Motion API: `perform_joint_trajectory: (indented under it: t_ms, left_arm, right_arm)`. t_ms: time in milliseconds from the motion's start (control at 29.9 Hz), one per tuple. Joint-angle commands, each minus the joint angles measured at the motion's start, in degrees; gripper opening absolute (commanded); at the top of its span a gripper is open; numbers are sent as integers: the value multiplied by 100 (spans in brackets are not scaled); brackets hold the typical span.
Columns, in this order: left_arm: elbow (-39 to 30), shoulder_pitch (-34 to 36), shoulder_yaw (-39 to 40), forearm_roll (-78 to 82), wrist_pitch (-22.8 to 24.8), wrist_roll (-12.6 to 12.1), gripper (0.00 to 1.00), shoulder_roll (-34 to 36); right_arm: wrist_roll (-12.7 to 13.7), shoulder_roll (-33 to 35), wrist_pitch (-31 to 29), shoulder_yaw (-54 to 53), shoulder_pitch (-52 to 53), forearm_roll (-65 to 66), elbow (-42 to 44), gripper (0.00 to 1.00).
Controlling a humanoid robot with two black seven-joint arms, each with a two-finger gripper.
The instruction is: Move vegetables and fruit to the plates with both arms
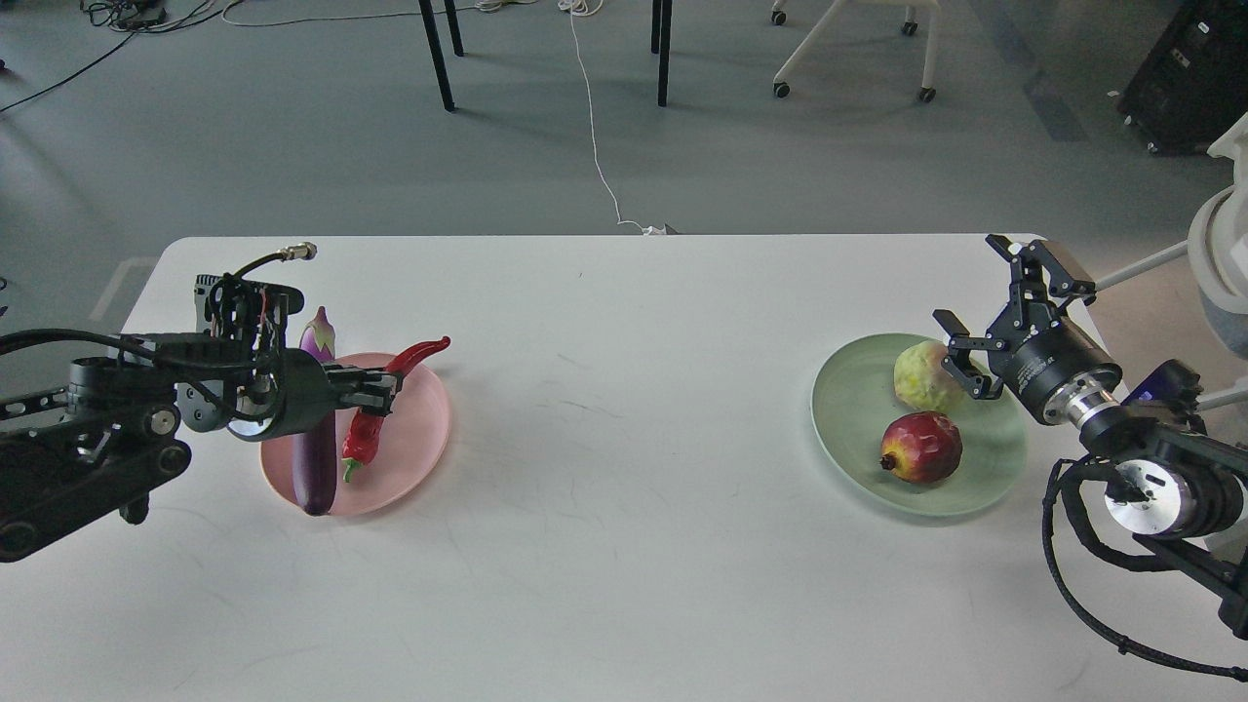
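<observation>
My left gripper [382, 387] is shut on the red chili pepper [375, 419] and holds it over the pink plate [424, 429], green stem hanging down. The purple eggplant [314, 458] lies on the left side of that plate, partly hidden by my left wrist. At the right, the green plate [848, 409] holds the pale yellow-green fruit [921, 375] and the dark-red pomegranate [921, 447]. My right gripper [980, 312] is open and empty, just right of the yellow-green fruit, above the plate's far right rim.
The white table [624, 546] spans the view. Beyond its far edge is grey floor with chair and table legs [439, 58] and a white cable [595, 127]. A white machine [1224, 253] stands at the right edge.
</observation>
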State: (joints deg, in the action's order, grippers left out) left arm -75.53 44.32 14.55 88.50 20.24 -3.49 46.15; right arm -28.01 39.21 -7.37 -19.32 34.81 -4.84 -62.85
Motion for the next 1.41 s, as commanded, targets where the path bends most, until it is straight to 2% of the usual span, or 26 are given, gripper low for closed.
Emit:
perform_joint_trajectory:
  t_ms: [0,134,201,368,435,536,603,736,870,971,1071,1372]
  left_arm:
    - [-6,-20,65,-61,-29,41,100,26]
    - [-14,-11,416,-552,-82,278,100,8]
    - [-14,-20,811,-1034,-195,541,100,-71]
    - [38,-239,1260,-3799,-1012,1736,100,-501]
    - [56,-275,1270,-4811,-1372,1904,100,-668]
    - [100,-485,1444,-5605,-1812,1931,100,-905]
    - [205,-818,1978,-5677,-1901,1931,100,-1203]
    - [495,-1688,3656,-5686,-1831,1879,100,-1932]
    - [574,-2365,4538,-5642,-1481,1861,100,-2461]
    - [644,-2700,4828,-5581,-997,1861,100,-2593]
    - [802,-2850,4996,-5353,-724,1861,100,-2743]
    - [1014,-2841,5014,-5370,-662,1870,100,-2760]
  right_arm:
    - [1,7,-1,-2,17,1,1,97]
    - [1,34,-1,16,79,1,18,98]
    - [1,51,-1,7,131,1,36,98]
    - [1,51,-1,25,483,1,106,98]
    - [1,8,8,25,536,1,106,98]
    - [1,-19,-1,16,545,1,98,98]
    - [1,-63,-1,-2,536,1,80,98]
    - [1,-204,-18,86,554,1,63,99]
    - [1,-177,-97,16,554,1,89,99]
    - [1,-160,-194,86,527,10,80,99]
    - [1,-203,-221,77,518,10,98,99]
    - [1,-177,-221,-10,483,1,1,99]
